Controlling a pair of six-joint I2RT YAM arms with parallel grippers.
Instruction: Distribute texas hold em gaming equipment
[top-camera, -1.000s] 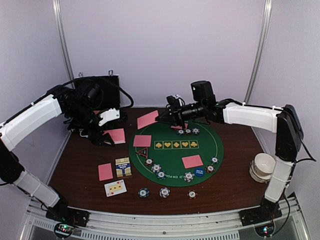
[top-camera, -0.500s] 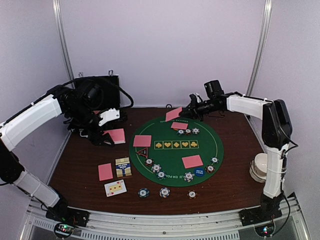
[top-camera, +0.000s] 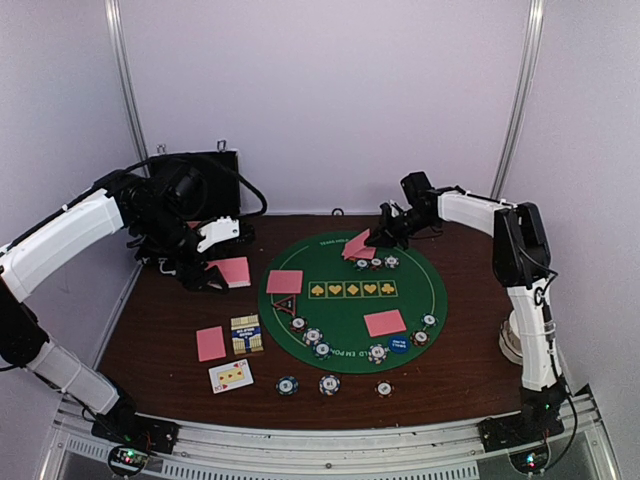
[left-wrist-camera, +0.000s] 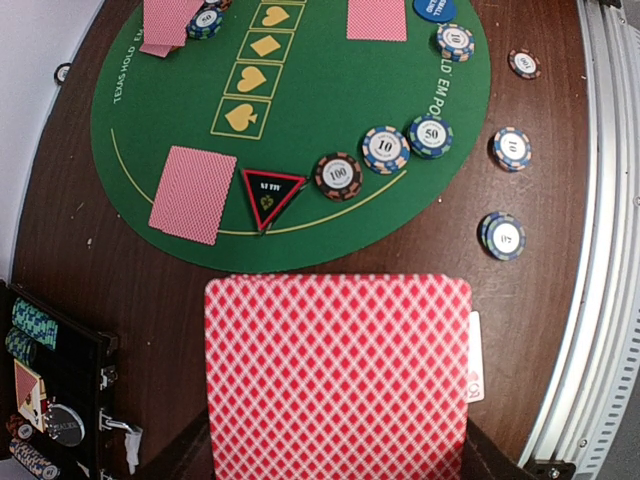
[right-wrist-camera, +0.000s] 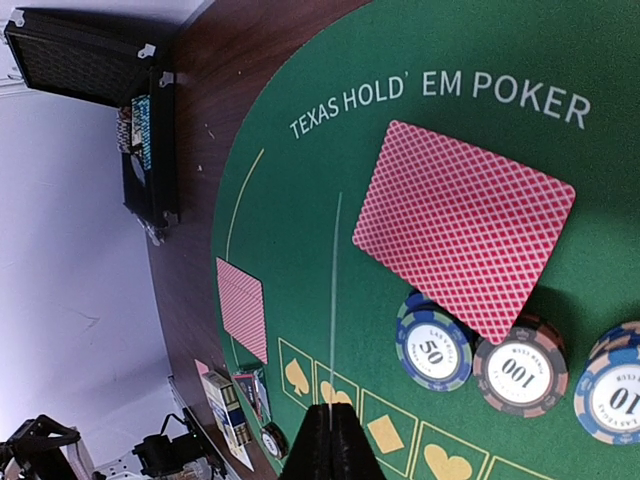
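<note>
- At three places on the green mat (top-camera: 420, 290), cards (top-camera: 285, 281) and chips (left-wrist-camera: 385, 148) are already laid, and a triangle marker (left-wrist-camera: 271, 190) is set.
- A deck of cards is pinched flat in the left gripper (top-camera: 212, 272), above the table's left side and not yet dealt.
- The right gripper (right-wrist-camera: 328, 440) is pressed together over the far place, apparently on a card (right-wrist-camera: 334, 300) seen edge-on.
- More chips are left in the black case (left-wrist-camera: 70, 365), so the task is judged partly done.
- The table (top-camera: 170, 330) is dark wood, enclosed by pale walls.

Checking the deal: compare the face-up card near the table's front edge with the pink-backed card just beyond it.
The face-up card shows its face; the pink-backed card shows only its back. The face-up card lies crosswise and tilted; the pink-backed card lengthwise. Both lie flat on the table.
</note>
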